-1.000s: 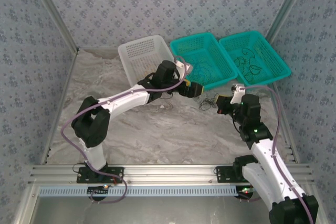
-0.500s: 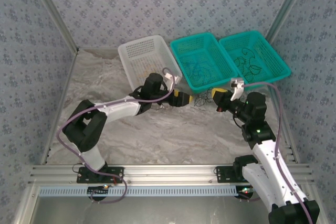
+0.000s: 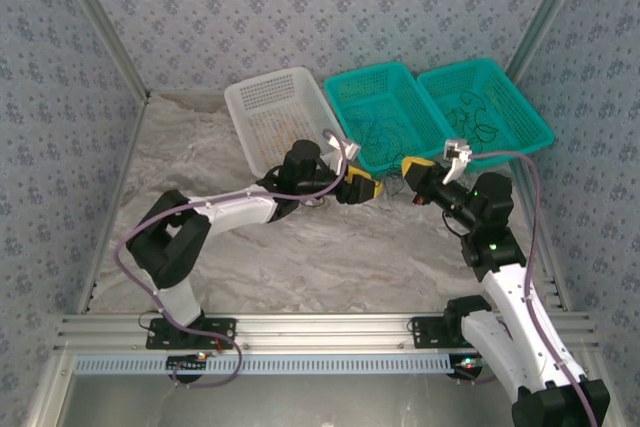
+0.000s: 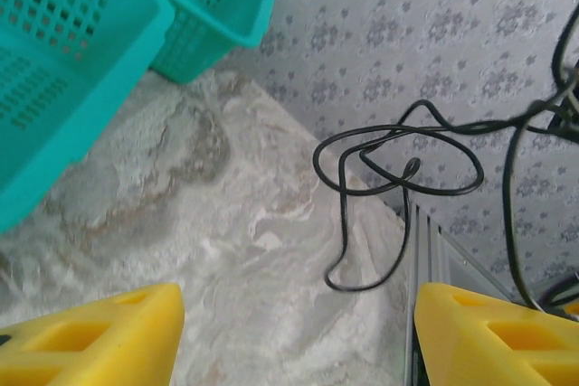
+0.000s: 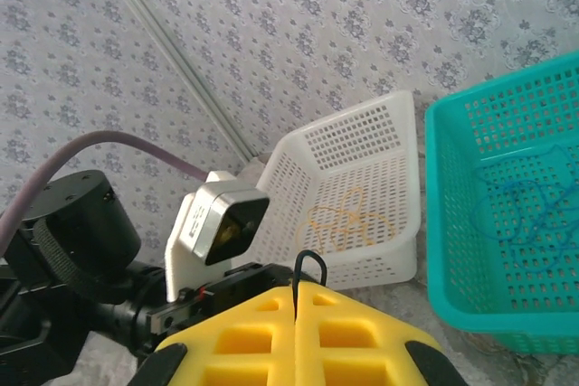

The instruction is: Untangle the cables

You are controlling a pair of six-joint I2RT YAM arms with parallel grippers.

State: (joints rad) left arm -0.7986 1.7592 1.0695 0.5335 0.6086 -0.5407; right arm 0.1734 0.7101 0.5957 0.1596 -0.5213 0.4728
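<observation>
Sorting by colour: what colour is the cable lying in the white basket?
The cable is yellow-orange, clearest in the right wrist view.

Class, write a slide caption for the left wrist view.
A black wire hangs looped ahead of the open left hand, teal baskets at left.

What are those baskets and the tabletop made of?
The white basket and the teal baskets look like moulded plastic: even colour, a slight gloss and regular grid holes. The table has a marble pattern, but it looks rumpled near the back edge, so it is probably a printed sheet or cloth rather than stone. I can't be sure.
</observation>
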